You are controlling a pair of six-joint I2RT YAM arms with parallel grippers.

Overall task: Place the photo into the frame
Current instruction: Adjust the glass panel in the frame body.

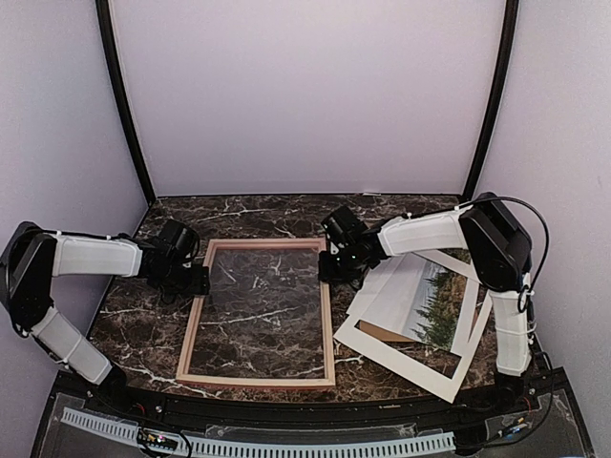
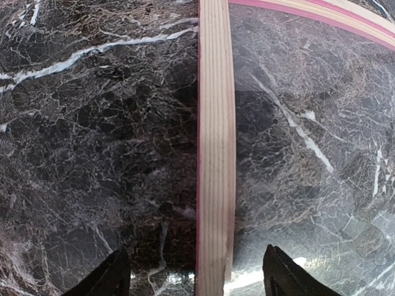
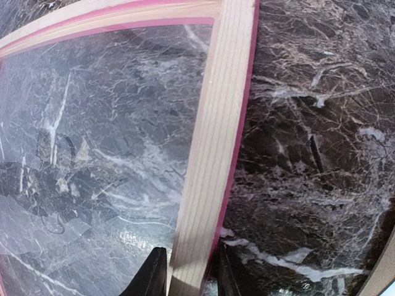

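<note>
R tool (image 3: 188, 274) pinching frame (image 3: 213, 154) rail, L tool (image 2: 196, 271) astride, glass (image 1: 258, 305) prob. inside

Grained pale wood frame (image 2: 216, 154), glossy glass pane (image 3: 92, 154), polished marble-look table (image 2: 92, 154)

A lab test booth. Plain pale walls (image 1: 305, 95) and black posts (image 1: 125, 105) enclose a marble bench (image 1: 143, 324) carrying two robot arms (image 1: 95, 256).
</note>
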